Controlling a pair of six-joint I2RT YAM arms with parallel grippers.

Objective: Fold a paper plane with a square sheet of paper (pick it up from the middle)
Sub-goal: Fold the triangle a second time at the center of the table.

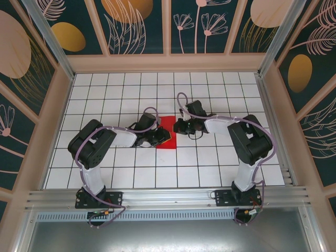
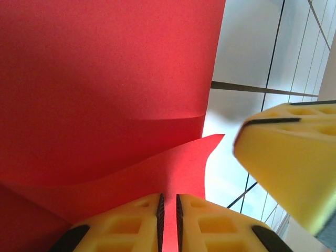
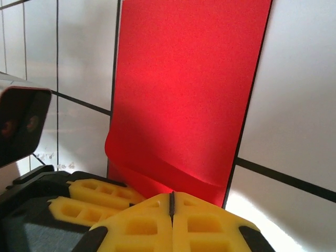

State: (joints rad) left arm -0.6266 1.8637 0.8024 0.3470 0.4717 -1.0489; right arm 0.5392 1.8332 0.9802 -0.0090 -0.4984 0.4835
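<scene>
The square sheet of paper [image 1: 168, 125] is bright red and lies on the white grid table between the two arms. My left gripper [image 1: 159, 139] is at its left side. In the left wrist view a raised flap of the red paper [image 2: 178, 168] runs up into the narrow gap between the yellow fingers, but my left gripper [image 2: 168, 202] is not shut on it. My right gripper [image 1: 179, 126] sits at the sheet's right edge. Its jaws are pressed together, and my right gripper [image 3: 171, 197] touches the paper's [image 3: 189, 94] curled near edge. Whether paper is pinched there is hidden.
A yellow finger [image 2: 294, 157] of the right gripper hangs close at the right of the left wrist view. The left gripper's yellow fingers [image 3: 89, 197] lie just left of the right one's tips. Patterned walls [image 1: 168, 63] stand on three sides of the tiled table [image 1: 220, 168].
</scene>
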